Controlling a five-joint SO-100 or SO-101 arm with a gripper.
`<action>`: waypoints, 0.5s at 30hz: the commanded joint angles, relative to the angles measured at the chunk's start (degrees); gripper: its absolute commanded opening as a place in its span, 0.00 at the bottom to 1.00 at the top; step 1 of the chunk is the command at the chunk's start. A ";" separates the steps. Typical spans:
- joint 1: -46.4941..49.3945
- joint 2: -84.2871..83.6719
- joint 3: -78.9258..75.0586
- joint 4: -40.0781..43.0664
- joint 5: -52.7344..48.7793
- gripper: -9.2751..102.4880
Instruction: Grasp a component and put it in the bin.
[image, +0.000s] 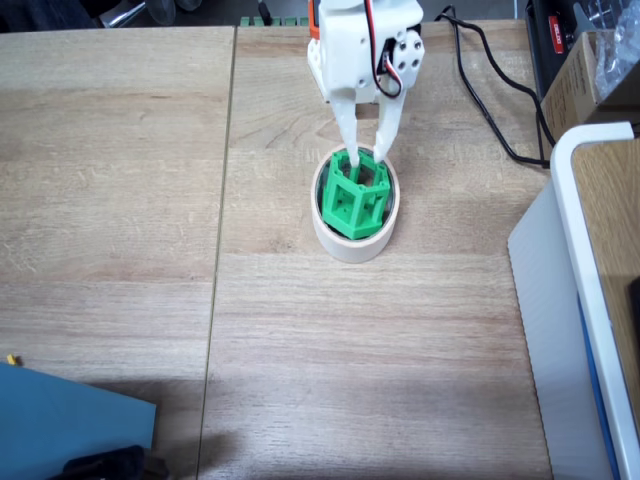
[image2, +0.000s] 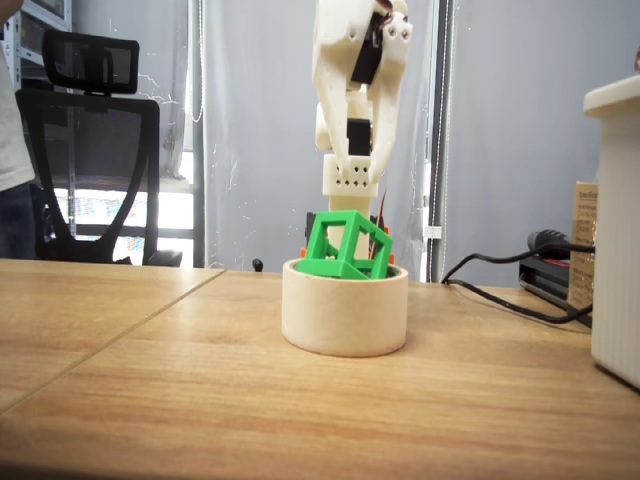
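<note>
Component: one green hexagonal frame (image: 354, 196), sitting tilted inside the bin, its top above the rim.
Bin: one cream tape roll (image2: 345, 310), mid-bench.
Gripper: one (image: 366, 152), white, fingers spread over the component's far edge; whether they touch it is unclear.
Bench: pale wood planks (image: 110, 180); black cable (image: 480, 100), white-edged box (image: 590, 300).
Room: grey wall, black office chair (image2: 95, 150).

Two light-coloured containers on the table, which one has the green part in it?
The beige tape roll under the gripper; the green frame sits in its centre. The white-edged box at the right edge stands apart.
</note>
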 joint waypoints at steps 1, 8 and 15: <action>-0.26 1.14 -0.79 0.18 0.53 0.20; 0.00 7.82 -1.32 -0.70 0.44 0.22; 11.43 9.32 -1.41 -0.79 0.00 0.21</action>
